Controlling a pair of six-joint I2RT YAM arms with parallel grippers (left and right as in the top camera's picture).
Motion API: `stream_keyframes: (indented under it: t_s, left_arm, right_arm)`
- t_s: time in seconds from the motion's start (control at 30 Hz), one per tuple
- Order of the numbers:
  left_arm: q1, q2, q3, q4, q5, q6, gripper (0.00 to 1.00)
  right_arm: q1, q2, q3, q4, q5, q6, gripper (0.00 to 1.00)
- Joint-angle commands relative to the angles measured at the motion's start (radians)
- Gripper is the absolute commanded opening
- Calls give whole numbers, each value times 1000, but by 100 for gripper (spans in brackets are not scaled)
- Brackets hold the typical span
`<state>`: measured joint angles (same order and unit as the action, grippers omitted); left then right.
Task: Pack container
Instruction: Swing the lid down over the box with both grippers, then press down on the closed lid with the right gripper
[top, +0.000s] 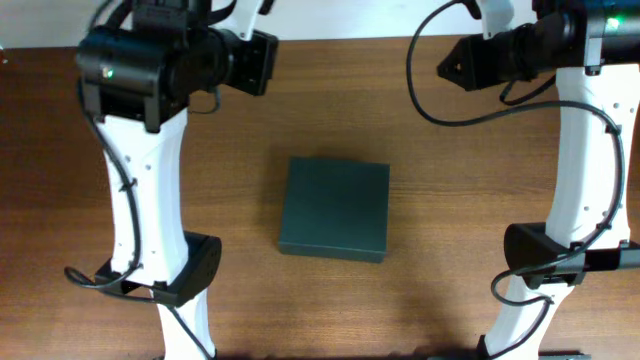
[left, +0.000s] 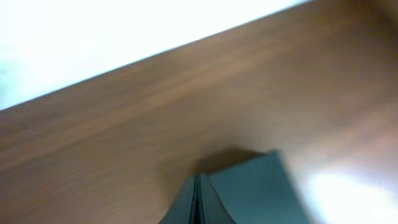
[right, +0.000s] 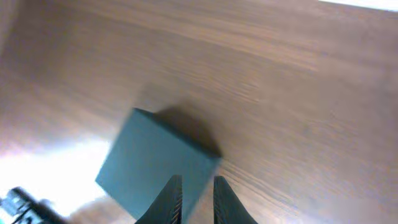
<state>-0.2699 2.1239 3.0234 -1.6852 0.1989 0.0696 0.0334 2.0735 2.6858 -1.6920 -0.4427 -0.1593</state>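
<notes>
The container (top: 334, 208) is a dark green matte box lying flat in the middle of the wooden table, its lid down. It also shows in the left wrist view (left: 264, 193) and the right wrist view (right: 155, 165). My left gripper (left: 199, 179) is up near the table's far left, well above and away from the box, with its fingers pressed together and nothing in them. My right gripper (right: 196, 180) is raised at the far right. A narrow gap separates its fingers, which hold nothing.
The left arm (top: 150, 180) and right arm (top: 585, 170) stand on their bases at either side of the wooden table (top: 450, 180). A pale surface lies beyond the far edge of the table (left: 93, 37).
</notes>
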Motion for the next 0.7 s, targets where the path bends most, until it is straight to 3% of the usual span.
stream_keyframes:
  t_s: [0.0, 0.17, 0.47, 0.67]
  left_arm:
    - [21, 14, -56, -2, -323, -6, 2]
    - [41, 8, -177, -3, -476, -5, 2]
    - [124, -130, -395, -3, -479, -15, 2]
    - [239, -278, -586, -3, -393, -20, 2]
  right_arm:
    - [22, 5, -79, -7, 115, 49, 16]
    - [101, -45, -233, -7, 223, 77, 17]
    - [285, -202, -500, -7, 343, 116, 19]
    - [444, -215, -652, 62, 343, 114, 22]
